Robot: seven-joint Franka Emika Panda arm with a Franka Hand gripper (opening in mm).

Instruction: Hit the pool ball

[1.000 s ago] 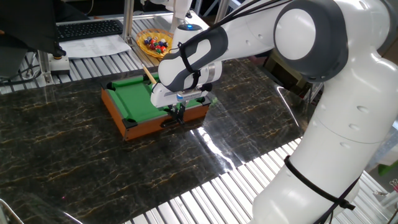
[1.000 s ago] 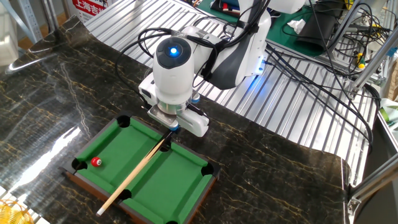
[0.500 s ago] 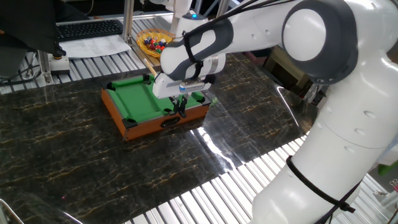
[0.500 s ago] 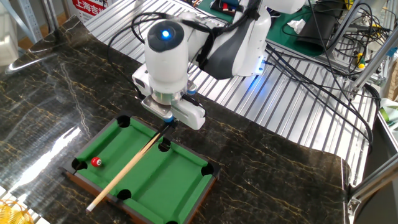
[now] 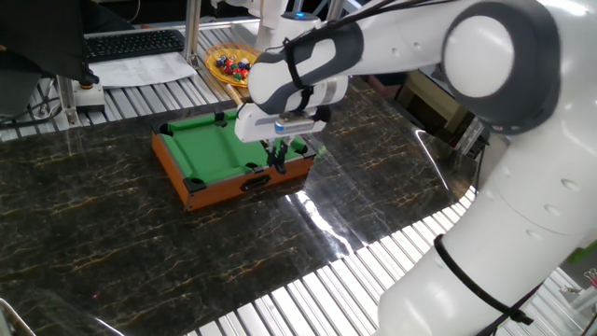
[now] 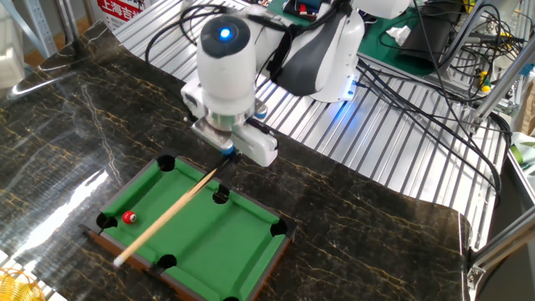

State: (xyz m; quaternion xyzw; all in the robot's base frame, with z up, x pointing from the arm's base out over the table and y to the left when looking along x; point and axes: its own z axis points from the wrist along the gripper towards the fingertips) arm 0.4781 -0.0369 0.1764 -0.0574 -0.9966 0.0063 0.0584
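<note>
A small pool table (image 6: 201, 238) with green felt and a brown frame stands on the dark marble table; it also shows in one fixed view (image 5: 201, 154). A red pool ball (image 6: 129, 217) lies near the left corner pocket. My gripper (image 6: 228, 156) is shut on the top end of a wooden cue stick (image 6: 167, 214), which slopes down across the felt to the near-left rail. The cue passes just right of the ball without touching it. In one fixed view my gripper (image 5: 278, 154) hangs over the table's right rail; the ball is hidden there.
A yellow bowl of coloured balls (image 5: 231, 63) stands behind the pool table on the slatted metal surface. A keyboard (image 5: 131, 43) and papers lie at the back left. Cables (image 6: 435, 92) trail at the right. Marble surface surrounds the pool table.
My gripper has risen and shifted toward the far rail, tilting the cue; its lower tip swung left along the near rail, closer to the red ball. The ball has not moved.
</note>
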